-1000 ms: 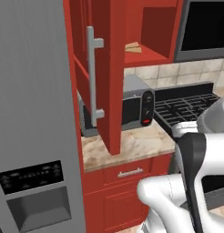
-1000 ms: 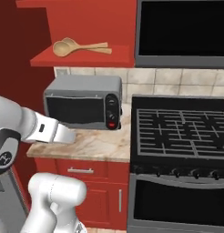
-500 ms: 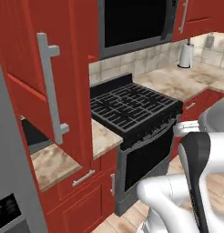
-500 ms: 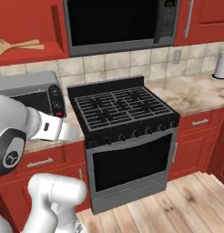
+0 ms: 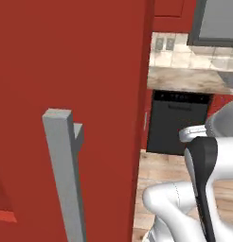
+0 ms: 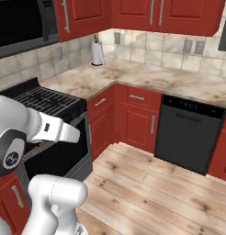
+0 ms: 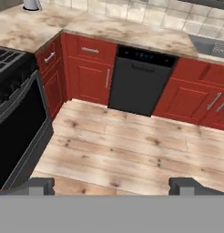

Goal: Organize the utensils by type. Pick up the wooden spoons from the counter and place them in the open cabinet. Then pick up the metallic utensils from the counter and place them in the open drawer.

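From left to right, the hand view runs stove (image 7: 13, 113), dishwasher (image 7: 140, 82), red cabinets (image 7: 196, 98); the gripper (image 7: 112, 185) hangs open and empty over bare floor (image 7: 123, 145). No fork visible (so direction and axis cannot be told) on the counter (image 7: 109, 32) beyond.

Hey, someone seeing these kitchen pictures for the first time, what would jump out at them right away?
First, the big red cabinet door with its grey bar handle, close up across the left of the left base view. Next, the black dishwasher set among red base cabinets under the beige counter, above a pale wood floor. The tool hangs open over that floor, holding nothing.
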